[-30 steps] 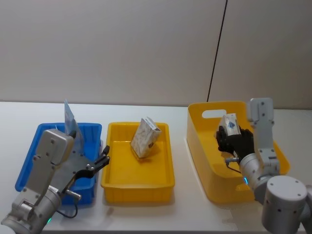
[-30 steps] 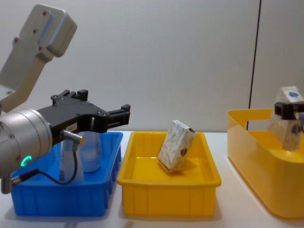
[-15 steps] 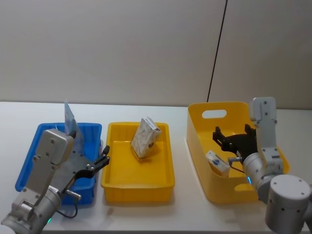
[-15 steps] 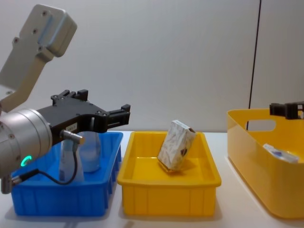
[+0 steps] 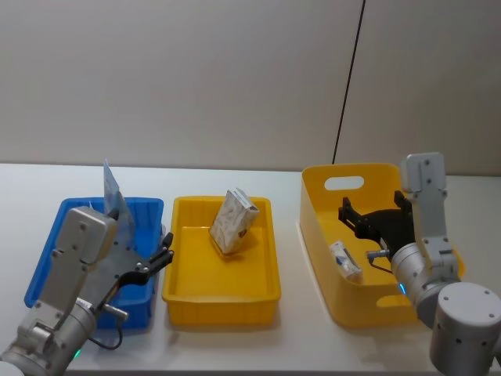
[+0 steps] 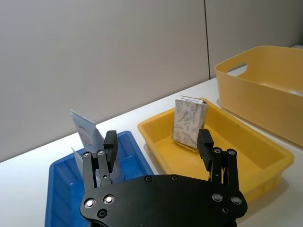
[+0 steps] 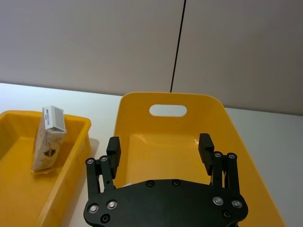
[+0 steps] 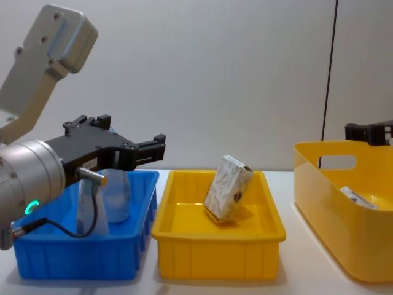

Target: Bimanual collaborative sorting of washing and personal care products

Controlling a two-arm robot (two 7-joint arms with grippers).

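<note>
White counter (image 5: 291, 346), bare grey wall: blue bin (image 5: 45, 262) at 9 o'clock, yellow tray (image 5: 221, 294) centre, yellow tub (image 5: 333, 301) at 3 o'clock. The small white box (image 5: 344, 261), clamped in the right pincer (image 7: 159, 143) a second ago, now lies on the tub floor, that pincer spread apart above it. The left pincer (image 6: 157, 138), also apart, stays at the bin's 3 o'clock edge; the patterned carton (image 5: 232, 222) leans at the tray's 12 o'clock end, pale-blue tubes (image 5: 112, 192) upright in the bin

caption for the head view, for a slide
Right tool open above the deep yellow plastic tub, small white box inside; left tool open beside the blue plastic bin.
</note>
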